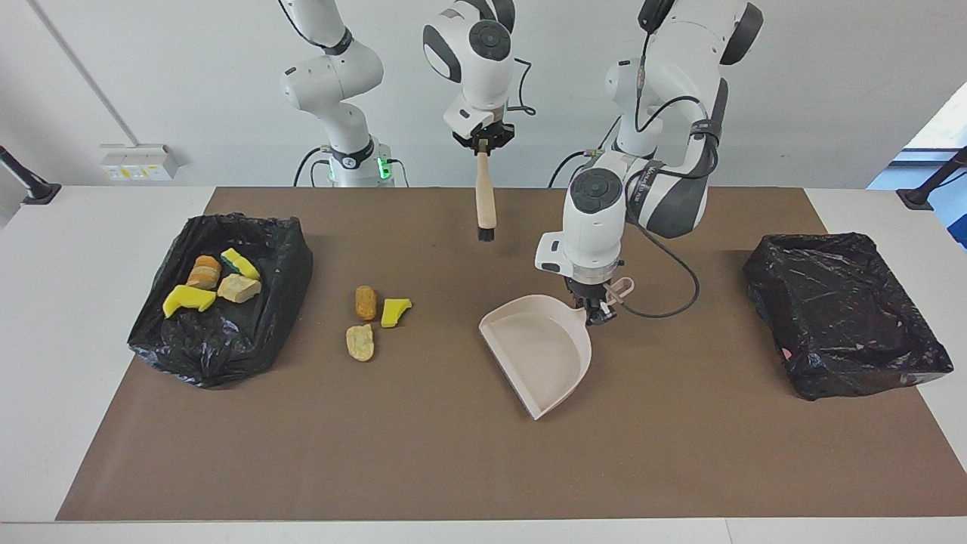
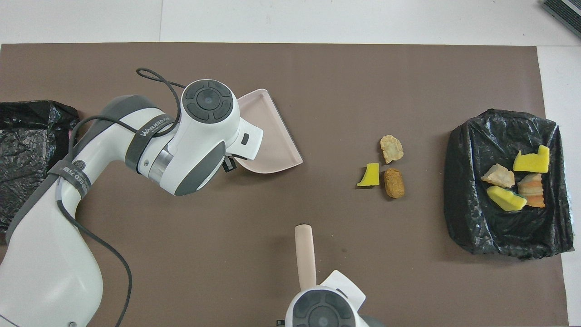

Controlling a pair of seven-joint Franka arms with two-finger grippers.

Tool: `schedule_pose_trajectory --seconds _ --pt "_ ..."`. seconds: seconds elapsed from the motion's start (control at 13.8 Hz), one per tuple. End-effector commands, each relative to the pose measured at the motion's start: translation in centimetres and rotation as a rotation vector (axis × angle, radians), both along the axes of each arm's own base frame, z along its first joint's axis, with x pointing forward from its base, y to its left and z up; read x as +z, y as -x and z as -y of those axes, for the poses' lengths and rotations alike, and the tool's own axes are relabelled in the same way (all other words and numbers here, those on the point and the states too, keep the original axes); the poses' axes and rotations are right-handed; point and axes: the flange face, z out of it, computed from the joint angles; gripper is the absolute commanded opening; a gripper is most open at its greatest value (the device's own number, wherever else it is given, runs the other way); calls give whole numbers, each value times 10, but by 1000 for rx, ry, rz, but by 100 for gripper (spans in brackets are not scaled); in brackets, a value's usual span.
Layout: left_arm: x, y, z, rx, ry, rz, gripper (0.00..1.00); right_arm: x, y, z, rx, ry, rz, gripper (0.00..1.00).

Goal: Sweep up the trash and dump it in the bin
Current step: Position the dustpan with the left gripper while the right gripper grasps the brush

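Left hand (image 1: 597, 308) gripping dustpan (image 1: 540, 349), right hand (image 1: 483, 145) gripping brush (image 1: 484, 200)

- This is a robot laboratory: two white robot arms (image 1: 332, 83) stand at a white table (image 1: 98, 227).
- A brown mat (image 1: 453, 453) covers it, before a plain white wall (image 1: 151, 75) with a socket box (image 1: 140, 161).

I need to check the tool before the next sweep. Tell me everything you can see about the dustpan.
The dustpan is a pale beige, plastic-looking scoop with a flat floor, raised rim around three sides and an open lip. It looks empty. A short handle with a hanging loop sticks out from its closed end, where the left end effector is shut on it. The pan sits low over the brown mat near the table's middle; whether it touches the mat cannot be told. Its open lip is turned partly toward the food pieces on the mat.
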Motion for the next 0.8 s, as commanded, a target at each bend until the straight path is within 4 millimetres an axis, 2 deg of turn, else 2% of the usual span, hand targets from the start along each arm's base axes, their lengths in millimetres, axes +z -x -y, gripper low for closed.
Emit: schedule_pose_trajectory --seconds 0.0,0.22,0.43,0.65,0.72 --pt "4 11 -7 -166 -42 -5 0 10 -30 38 54 44 10 0" --pt "3 13 -7 -255 -78 4 0 0 -78 92 92 139 62 0" --pt "3 16 -7 -256 -82 -2 0 -13 -126 150 142 181 101 0" --pt "-8 24 -2 -273 -90 -18 0 -21 -159 210 195 244 133 0" --pt "-8 25 -2 -272 -91 -19 0 -30 -169 228 195 269 140 0"
